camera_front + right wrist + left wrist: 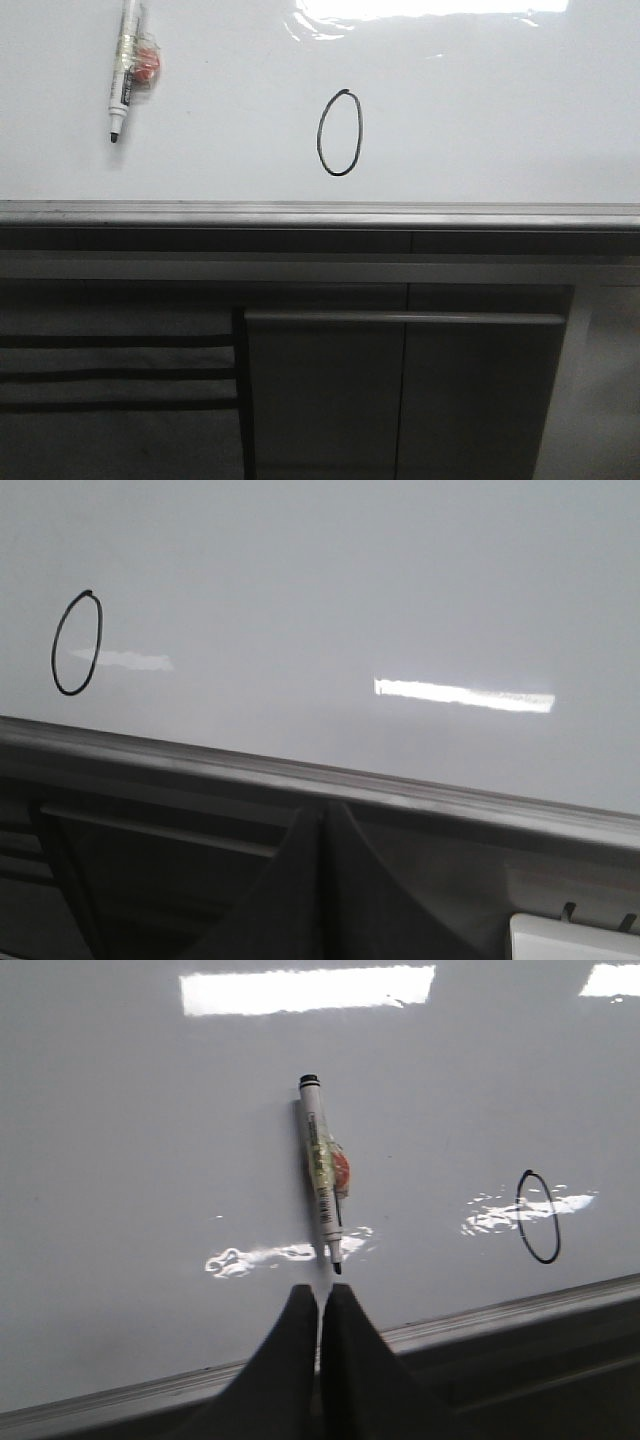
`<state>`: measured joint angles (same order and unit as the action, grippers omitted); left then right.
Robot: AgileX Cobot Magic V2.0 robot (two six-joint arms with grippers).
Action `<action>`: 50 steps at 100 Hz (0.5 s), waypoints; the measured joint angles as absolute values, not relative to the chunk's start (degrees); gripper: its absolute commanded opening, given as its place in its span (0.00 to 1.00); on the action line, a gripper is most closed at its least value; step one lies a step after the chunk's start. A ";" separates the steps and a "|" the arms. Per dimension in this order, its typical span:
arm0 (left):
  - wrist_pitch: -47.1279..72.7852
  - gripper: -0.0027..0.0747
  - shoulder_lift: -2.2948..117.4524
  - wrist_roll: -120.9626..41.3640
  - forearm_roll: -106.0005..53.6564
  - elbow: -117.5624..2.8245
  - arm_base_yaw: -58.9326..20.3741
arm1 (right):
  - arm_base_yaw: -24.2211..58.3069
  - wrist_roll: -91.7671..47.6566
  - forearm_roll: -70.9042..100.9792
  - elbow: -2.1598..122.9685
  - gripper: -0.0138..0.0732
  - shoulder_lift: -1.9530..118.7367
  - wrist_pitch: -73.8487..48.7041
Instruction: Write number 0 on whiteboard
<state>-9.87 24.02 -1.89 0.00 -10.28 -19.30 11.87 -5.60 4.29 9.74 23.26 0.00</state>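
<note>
A thin black upright oval, the number 0, is drawn on the glossy whiteboard, near its front grey frame edge. It also shows in the left wrist view and the right wrist view. A white marker with a black uncapped tip and a red blob at its side lies flat on the board at the far left; it also shows in the left wrist view. My left gripper is shut and empty, held high and well back from the marker. My right gripper is shut and empty, over the frame edge. Neither gripper shows in the front view.
The board's grey metal frame runs across the front. Below it are dark grey cabinet panels with a horizontal handle bar. A white object's corner shows in the right wrist view.
</note>
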 measured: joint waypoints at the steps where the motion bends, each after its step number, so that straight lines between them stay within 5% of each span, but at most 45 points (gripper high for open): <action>1: -9.87 0.01 23.43 -1.89 0.00 -10.13 -18.71 | 11.87 -5.60 4.29 9.76 0.07 23.26 0.00; 50: -7.68 0.01 0.75 -2.18 -2.98 -0.24 -6.99 | 11.87 -5.60 4.29 8.59 0.07 23.26 0.00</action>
<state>-7.68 0.75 -2.18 -2.98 -0.24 -6.99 11.87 -5.60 4.29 8.59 23.26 0.00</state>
